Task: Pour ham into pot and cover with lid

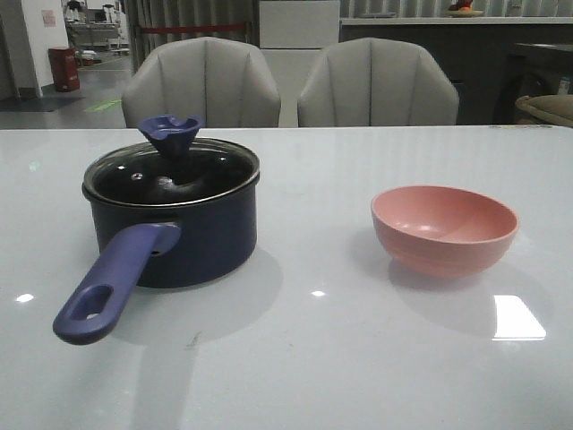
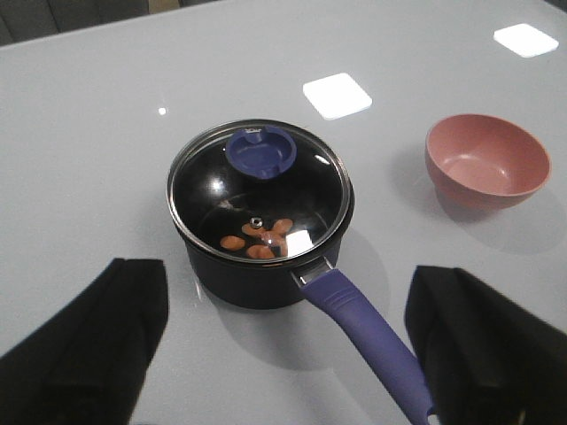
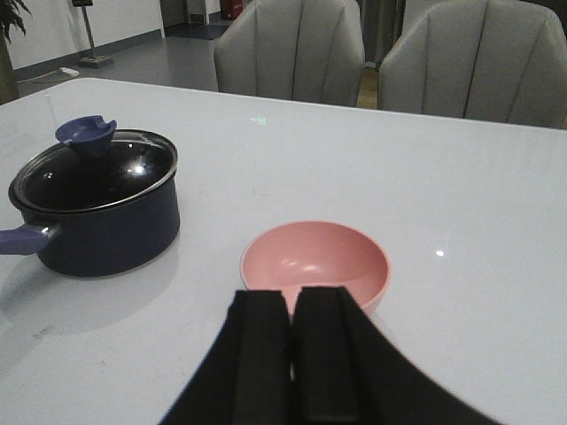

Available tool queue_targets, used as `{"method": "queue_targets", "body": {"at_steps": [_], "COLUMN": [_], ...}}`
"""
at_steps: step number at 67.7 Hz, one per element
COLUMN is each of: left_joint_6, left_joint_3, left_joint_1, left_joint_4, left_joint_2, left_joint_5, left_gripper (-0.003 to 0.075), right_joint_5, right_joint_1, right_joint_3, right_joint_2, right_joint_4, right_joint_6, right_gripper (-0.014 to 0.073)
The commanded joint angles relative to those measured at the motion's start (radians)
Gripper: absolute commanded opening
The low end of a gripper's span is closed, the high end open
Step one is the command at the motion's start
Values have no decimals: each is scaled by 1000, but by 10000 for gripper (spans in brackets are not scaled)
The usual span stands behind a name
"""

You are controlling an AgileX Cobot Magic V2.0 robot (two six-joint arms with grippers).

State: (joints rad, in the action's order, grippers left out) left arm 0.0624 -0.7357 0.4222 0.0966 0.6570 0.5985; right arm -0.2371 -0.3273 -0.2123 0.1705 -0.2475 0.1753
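Pot (image 1: 192, 228): one, on desk (image 1: 313, 358).
Lid (image 2: 259, 190): one, seated on pot.
Ham (image 2: 260, 239): about four pieces, inside pot.
Bowl (image 1: 444, 228): one.
Left tool (image 2: 283, 336): spread wide, empty.
Right tool (image 3: 292, 354): closed, empty.

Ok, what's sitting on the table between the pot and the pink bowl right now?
Nothing: in the front view the table is bare between the pot and the pink bowl, only light reflections. The right wrist view agrees.

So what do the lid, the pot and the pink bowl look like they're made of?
The lid: clear glass, since the ham shows through it, with a thin shiny metal rim.
The pot: dark, slightly glossy body, probably enamelled or coated metal.
The pink bowl: matte, uniform colour, probably plastic or melamine; ceramic is possible.
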Motion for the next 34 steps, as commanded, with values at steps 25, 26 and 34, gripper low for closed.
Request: {"method": "queue_targets", "body": {"at_steps": [25,26,34], "left_joint_6": [3,3,3], "left_joint_3": [353,355,361], "left_joint_1": [6,6,6], "left_joint_4": [15,15,13], "left_joint_2": [-477,-481,-485], "left_joint_5": [-262,-268,-300], "left_gripper": [291,262,120], "right_joint_5": [76,76,76], "right_joint_1": [-1,-1,-1], "right_joint_3": [-25,-25,-25], "right_joint_2": [8,8,8], "right_joint_4": [-7,-7,-7], "right_joint_6": [13,13,13], "right_gripper": [148,148,148]}}
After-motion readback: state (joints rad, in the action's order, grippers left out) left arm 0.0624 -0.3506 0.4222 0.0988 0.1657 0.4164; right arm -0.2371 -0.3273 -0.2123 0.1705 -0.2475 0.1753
